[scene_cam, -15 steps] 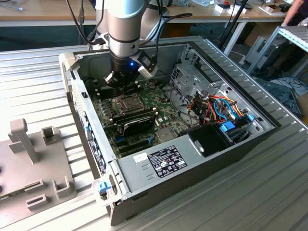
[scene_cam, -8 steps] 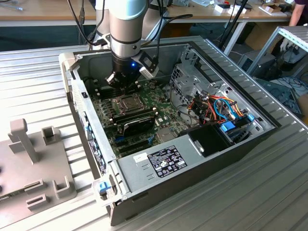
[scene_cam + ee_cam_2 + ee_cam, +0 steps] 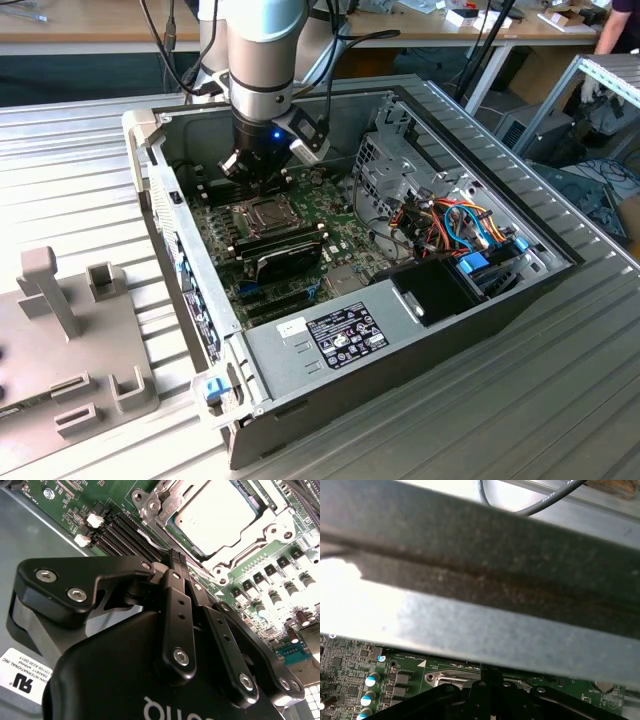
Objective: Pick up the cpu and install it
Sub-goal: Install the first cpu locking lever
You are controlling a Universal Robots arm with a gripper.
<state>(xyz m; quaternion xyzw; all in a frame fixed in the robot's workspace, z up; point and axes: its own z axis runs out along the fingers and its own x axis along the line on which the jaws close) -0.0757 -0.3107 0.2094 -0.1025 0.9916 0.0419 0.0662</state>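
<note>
Tool [image 3: 175,560] closed, fingers together, empty, just above socket edge | cpu [image 3: 215,512] seated in socket [image 3: 272,532], frame down | motherboard [image 3: 335,225] inside case [image 3: 440,330] on surface [image 3: 70,160]

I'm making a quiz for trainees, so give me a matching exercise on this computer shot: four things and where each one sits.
1. cpu
2. gripper
3. motherboard
4. power supply

A. floor of the open case
B. near corner of the case, labelled top
C. in the socket, silvery top up
D. just beside the socket, above the board

Pairs: 1-C, 2-D, 3-A, 4-B
</note>
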